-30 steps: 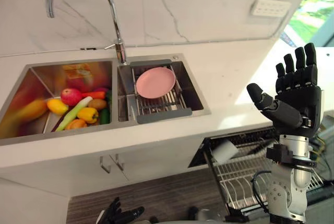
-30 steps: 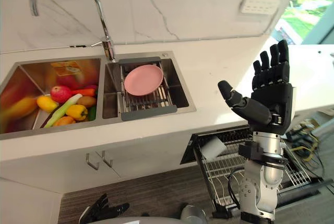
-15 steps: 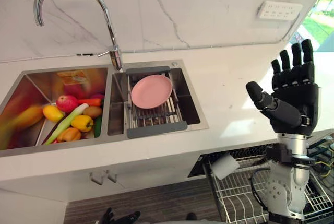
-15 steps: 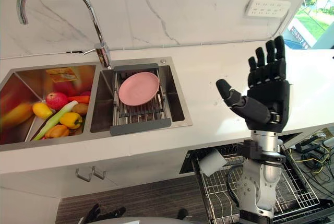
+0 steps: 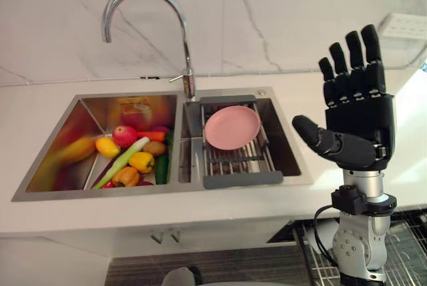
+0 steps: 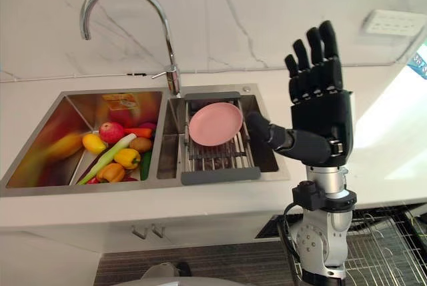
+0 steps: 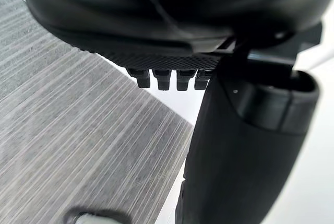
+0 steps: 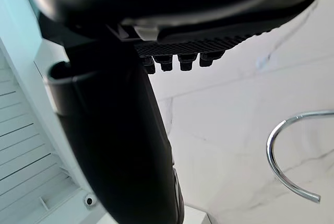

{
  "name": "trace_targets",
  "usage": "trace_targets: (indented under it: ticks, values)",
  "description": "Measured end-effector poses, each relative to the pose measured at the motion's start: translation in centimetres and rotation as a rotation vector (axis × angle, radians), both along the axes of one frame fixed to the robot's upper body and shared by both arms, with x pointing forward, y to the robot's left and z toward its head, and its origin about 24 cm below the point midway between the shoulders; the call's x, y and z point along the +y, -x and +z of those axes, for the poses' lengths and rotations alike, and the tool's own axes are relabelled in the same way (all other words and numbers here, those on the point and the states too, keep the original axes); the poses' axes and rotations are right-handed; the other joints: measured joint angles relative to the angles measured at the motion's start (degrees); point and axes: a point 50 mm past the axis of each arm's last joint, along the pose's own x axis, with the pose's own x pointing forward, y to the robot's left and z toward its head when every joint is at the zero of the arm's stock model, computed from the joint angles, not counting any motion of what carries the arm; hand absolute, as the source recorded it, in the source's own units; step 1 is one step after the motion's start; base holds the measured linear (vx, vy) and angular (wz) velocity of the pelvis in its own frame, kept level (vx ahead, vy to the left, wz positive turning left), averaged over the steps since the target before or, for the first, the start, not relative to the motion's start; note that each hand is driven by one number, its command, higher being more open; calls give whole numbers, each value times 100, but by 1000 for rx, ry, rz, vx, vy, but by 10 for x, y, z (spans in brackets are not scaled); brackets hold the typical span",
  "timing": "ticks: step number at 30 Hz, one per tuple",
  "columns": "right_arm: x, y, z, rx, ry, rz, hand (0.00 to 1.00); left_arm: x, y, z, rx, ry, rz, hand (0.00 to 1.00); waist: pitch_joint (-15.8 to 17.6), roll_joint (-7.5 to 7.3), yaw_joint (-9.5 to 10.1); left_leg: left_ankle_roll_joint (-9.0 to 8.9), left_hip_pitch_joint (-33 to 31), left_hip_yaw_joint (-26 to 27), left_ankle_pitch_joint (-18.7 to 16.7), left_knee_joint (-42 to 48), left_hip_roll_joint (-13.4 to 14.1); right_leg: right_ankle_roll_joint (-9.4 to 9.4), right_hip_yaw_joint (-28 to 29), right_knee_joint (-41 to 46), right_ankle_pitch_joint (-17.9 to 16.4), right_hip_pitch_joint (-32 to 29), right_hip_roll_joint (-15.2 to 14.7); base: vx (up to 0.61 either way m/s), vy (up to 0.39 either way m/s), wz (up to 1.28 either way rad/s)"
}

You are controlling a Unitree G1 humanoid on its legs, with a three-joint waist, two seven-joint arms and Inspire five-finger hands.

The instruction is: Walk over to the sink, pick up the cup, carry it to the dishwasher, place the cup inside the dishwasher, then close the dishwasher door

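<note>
Right hand (image 5: 357, 123) is raised upright over the counter edge, palm turned toward the sink side; fingers are held straight and spread, thumb stuck out, nothing grasped. Left hand (image 7: 245, 145) is seen in its wrist view over grey wood-grain floor (image 7: 78, 145); fingers are relaxed and straight, nothing held.

Double-bowl stainless steel sink (image 5: 160, 191) is set in the white marble-pattern counter (image 5: 40, 109); tall curved chrome tap (image 5: 180, 26) is mounted behind the divider. Round pink plate (image 5: 232, 127) is propped on a grey wire drain rack (image 5: 240, 166) in the right bowl. Left bowl is loaded with produce: red apple (image 5: 124, 135), yellow pepper (image 5: 141, 161), pale green leek (image 5: 123, 163), orange carrot (image 5: 155, 135). White socket panel (image 6: 387, 21) is fixed on the marble wall.

Silver wire dishwasher rack (image 6: 383, 246) is pulled out below the counter, at the right. A white rounded object (image 5: 319, 234), possibly the cup, is seen in that rack just beside the right forearm; mostly hidden, so it cannot be told for sure.
</note>
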Motion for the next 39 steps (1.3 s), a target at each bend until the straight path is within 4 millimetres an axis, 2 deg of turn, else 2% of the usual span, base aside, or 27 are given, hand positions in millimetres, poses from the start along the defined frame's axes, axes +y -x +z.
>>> trace_targets:
  ticks: [3, 4, 5, 7, 8, 10, 11, 12, 13, 20, 24, 28, 30, 32, 35, 39]
  values:
    - [-2, -3, -3, 24, -2, -8, 100, 0, -4, -1, 47, -3, -56, 100, -104, 58, -22, -9, 150, -71, -29, -281, -9, 0, -33, 1019, -1, -490, -51, 179, 119, 5]
    - [-2, -4, -2, 26, -8, -8, 100, 1, -7, -2, 60, 7, -67, 100, -106, 64, -53, 72, 267, -113, 46, -425, 18, -10, 21, 1783, -12, -861, -92, 255, 139, 15]
    - [0, -6, -2, 27, -12, -4, 100, 3, -8, -2, 83, 18, -82, 100, -97, 51, -121, 80, 468, -182, 73, -554, 24, -27, 253, 2470, -155, -1137, -96, 222, 104, 24]
    - [1, -9, -1, 25, -20, -11, 100, 6, -8, -3, 105, 32, -117, 100, -106, 40, -258, 77, 714, -402, 72, -616, 45, -133, 224, 2670, -573, -1231, 56, 246, 24, 52]
    - [2, -11, 3, 11, -24, -9, 100, 6, -14, -3, 97, 40, -123, 100, -112, 38, -293, 76, 796, -524, 72, -647, 91, -288, 114, 2511, -735, -1363, 218, 242, -36, 55]
    - [4, -14, 9, -20, -28, -1, 100, 7, -22, -4, 78, 57, -146, 100, -115, 32, -295, 4, 853, -668, 32, -686, 139, -430, -72, 2050, -690, -1649, 457, 213, -89, 46]
    - [7, -15, 10, -28, -34, 5, 100, 12, -22, -3, 68, 64, -160, 100, -162, -49, -301, -112, 893, -741, -36, -663, 88, -629, -224, 1900, -165, -1712, 503, 217, -116, 38]
    - [6, -15, 9, -27, -37, 2, 100, 13, -23, -3, 65, 66, -166, 100, -205, -106, -281, -162, 906, -775, -68, -638, 50, -662, -278, 1794, -92, -1631, 529, 149, -81, 22]
    - [-1, -17, 6, 9, -88, -64, 100, 11, -55, 1, -33, 193, -166, 100, 148, -180, -296, -178, 772, -841, -108, -573, -12, -482, -204, 75, 482, -916, 766, 37, -25, 6]
    - [0, -17, 5, 15, -98, -67, 100, 11, -54, 0, -38, 203, -172, 100, 156, -168, -296, -179, 771, -823, -108, -597, 3, -479, -207, -17, 516, -891, 753, -1, 0, -1]
    - [-1, -13, -3, 70, -78, -127, 100, 11, -49, -2, -59, 232, -199, 100, 150, -133, -295, -196, 780, -743, -92, -729, 29, -474, -196, -148, 553, -895, 783, 8, -17, -8]
    - [-6, -7, -18, 195, 109, -257, 100, 12, -38, -4, -58, 266, -251, 100, 137, -114, -328, -242, 771, -642, -67, -836, 78, -471, -144, -215, 553, -987, 848, 47, -30, -11]
    - [-11, -6, -23, 255, 275, -344, 100, 12, -34, -4, -63, 276, -277, 100, 129, -104, -337, -272, 792, -603, -53, -917, 86, -470, -132, -260, 554, -988, 876, 33, -37, -5]
    - [-15, -7, -23, 290, 521, -422, 100, 14, -32, -4, -55, 277, -306, 100, 113, -98, -345, -311, 822, -583, -27, -990, 98, -473, -129, -291, 562, -982, 898, 0, -19, -1]
    - [-16, -7, -14, 252, 772, -488, 100, 15, -30, -4, -36, 270, -341, 100, 10, -100, -339, -349, 871, -560, 13, -1078, 106, -479, -113, -293, 567, -983, 914, -14, -8, -2]
    - [-6, 1, 15, 66, 1067, -499, 100, 20, -22, -4, 14, 259, -391, 100, -243, -110, -391, -356, 937, -508, 64, -1171, 106, -494, -58, -296, 582, -981, 926, -65, -21, -7]
